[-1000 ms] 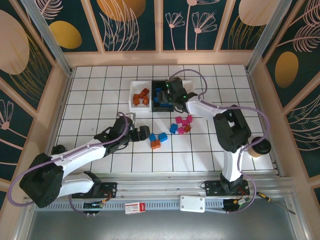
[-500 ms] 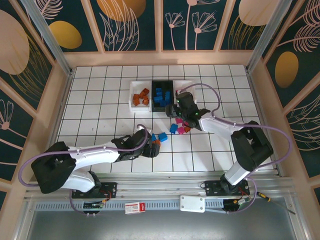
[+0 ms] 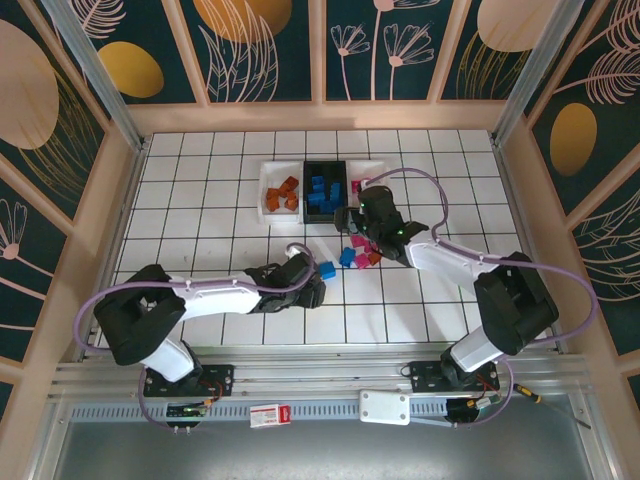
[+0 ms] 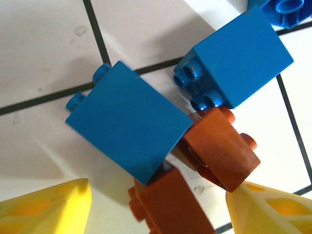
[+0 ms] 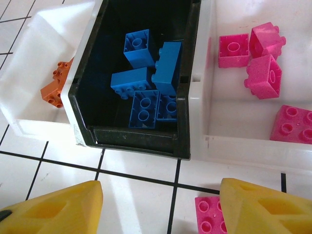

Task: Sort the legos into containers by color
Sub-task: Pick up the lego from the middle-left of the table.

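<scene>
Left pincer: yellow tips apart, clamped on nothing, low over the little heap at the lower middle of the top view
Heap: a big blue brick in the centre of the left wrist frame, a second blue brick at upper right, a second brown brick at centre right, all touching
Deciding relation: the orange-brown brick lies at the bottom centre, right in the gap between the tips, with the big blue brick's lower corner over its top edge
My guess: closing there may catch the blue one too
Right pincer: tips apart, empty, just in front of the bins
Pink brick: loose on the desk, bottom edge, close by the right-hand tip
Bins: black bin holds blues, left white bin browns, right white bin pinks
Nearer arm: left for the heap, right for the pinks
</scene>
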Robot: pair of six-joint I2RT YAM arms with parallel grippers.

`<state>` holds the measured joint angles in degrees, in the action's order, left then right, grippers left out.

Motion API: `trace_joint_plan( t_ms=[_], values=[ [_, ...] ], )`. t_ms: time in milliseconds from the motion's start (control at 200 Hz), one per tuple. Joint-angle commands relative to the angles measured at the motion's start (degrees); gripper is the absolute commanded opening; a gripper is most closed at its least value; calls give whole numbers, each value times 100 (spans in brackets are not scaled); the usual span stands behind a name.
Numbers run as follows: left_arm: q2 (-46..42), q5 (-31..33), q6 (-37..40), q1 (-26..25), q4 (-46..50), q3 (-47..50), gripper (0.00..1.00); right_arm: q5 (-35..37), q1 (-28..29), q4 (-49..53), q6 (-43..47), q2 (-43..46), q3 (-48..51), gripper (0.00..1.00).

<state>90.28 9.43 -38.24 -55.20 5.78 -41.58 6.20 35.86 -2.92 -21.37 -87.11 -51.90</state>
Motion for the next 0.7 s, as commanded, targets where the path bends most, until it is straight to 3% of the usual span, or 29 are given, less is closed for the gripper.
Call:
trace_joint_plan(
  t_ms=[0,340,541,696],
  values=[
    [205,213,120,15,46,-167,64,176,-20,-123,-13,225,152,65],
    [-233,190,2,34,248,62,28,221,-57,-150,-26,357,229,66],
    [-759,-17,-140,65,292,221,19,215,-61,-170,-91,408,287,65],
    [-1137,-178,65,852,380,75,15,180,-66,-184,-171,560,411,65]
  ],
)
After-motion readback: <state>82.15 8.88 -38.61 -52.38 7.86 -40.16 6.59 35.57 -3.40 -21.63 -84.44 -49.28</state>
